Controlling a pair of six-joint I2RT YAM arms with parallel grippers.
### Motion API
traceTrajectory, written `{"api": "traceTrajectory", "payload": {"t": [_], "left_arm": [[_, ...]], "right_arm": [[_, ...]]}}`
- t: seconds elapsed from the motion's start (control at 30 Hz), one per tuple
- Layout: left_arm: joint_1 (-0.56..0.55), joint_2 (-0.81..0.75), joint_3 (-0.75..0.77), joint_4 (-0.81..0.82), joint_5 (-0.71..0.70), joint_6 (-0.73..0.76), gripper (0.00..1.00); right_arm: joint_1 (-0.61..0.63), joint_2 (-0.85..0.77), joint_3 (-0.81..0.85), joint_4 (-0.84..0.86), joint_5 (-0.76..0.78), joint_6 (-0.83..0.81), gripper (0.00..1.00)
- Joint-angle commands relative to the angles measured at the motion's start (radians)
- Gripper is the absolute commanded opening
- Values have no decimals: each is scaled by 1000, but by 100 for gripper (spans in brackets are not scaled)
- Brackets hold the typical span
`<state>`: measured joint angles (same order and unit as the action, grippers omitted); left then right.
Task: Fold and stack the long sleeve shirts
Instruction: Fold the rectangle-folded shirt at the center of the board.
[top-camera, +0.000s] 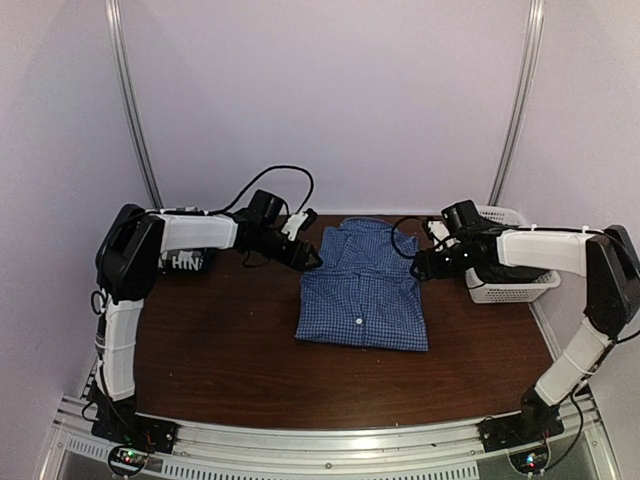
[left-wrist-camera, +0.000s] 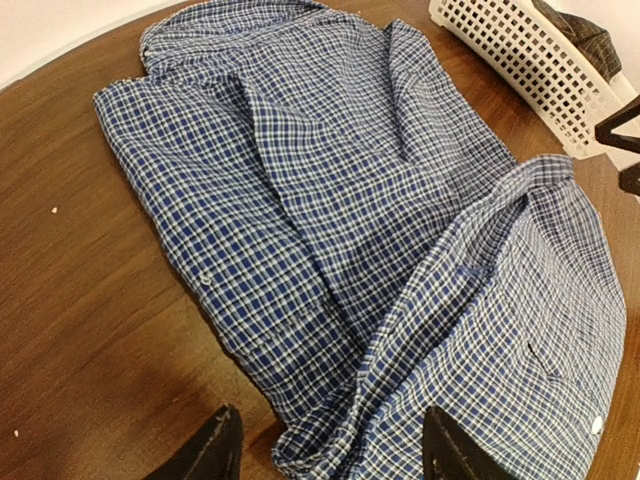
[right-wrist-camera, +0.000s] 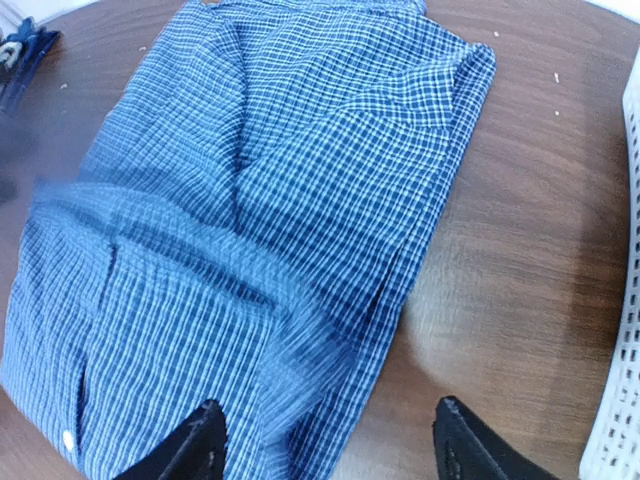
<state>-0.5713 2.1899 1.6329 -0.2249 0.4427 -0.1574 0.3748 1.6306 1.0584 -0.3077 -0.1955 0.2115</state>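
The blue fine-check collared shirt (top-camera: 362, 285) lies folded in the middle of the brown table, collar to the back. My left gripper (top-camera: 312, 258) is open at the shirt's back left edge; in the left wrist view the shirt (left-wrist-camera: 340, 220) fills the frame and its edge lies between the fingertips (left-wrist-camera: 222, 448). My right gripper (top-camera: 418, 268) is open at the shirt's right edge; in the right wrist view the shirt (right-wrist-camera: 250, 220) lies below it, its edge between the fingertips (right-wrist-camera: 205, 440). A navy shirt with white letters (top-camera: 185, 262) lies at the far left under my left arm.
A white lattice basket (top-camera: 510, 285) stands at the back right and holds dark cloth (left-wrist-camera: 580, 35); it also shows in the left wrist view (left-wrist-camera: 520, 60) and at the right wrist view's edge (right-wrist-camera: 625, 300). White walls enclose the table.
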Motion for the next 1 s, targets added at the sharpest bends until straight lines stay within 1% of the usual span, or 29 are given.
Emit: {"api": "traceTrajectory", "payload": {"t": [0.0,0.07,0.13,0.2,0.33,0.4,0.5,0.6,0.77,0.87,0.93,0.97], "left_arm": [[-2,-57,-61,118,12,-41,64],[-2,-99,-133,183,18,-70,68],[-2,-140,-221,255,25,-101,71],[-4,-178,-298,324,41,-132,72],[-15,-256,-451,480,76,-180,73],[-32,-291,-511,537,86,-191,73],[-70,-327,-576,591,78,-190,73],[-104,-330,-605,608,54,-177,72],[-135,-247,-587,611,63,-160,71],[-148,-190,-564,595,59,-164,68],[-158,-182,-574,594,41,-164,68],[-165,-184,-580,591,32,-161,68]], "right_arm": [[14,-128,-120,97,-53,50,77],[28,-141,-154,129,-64,71,83],[36,-133,-177,159,-66,82,83],[40,-107,-182,180,-69,86,80],[64,-57,-164,219,-83,79,70],[98,-41,-148,228,-83,69,68],[134,-22,-140,236,-73,59,68],[141,-7,-157,252,-64,58,68],[141,19,-198,288,-54,62,68],[141,55,-211,302,-53,69,68],[141,74,-228,305,-67,79,68],[141,82,-240,333,-77,87,68]]}}
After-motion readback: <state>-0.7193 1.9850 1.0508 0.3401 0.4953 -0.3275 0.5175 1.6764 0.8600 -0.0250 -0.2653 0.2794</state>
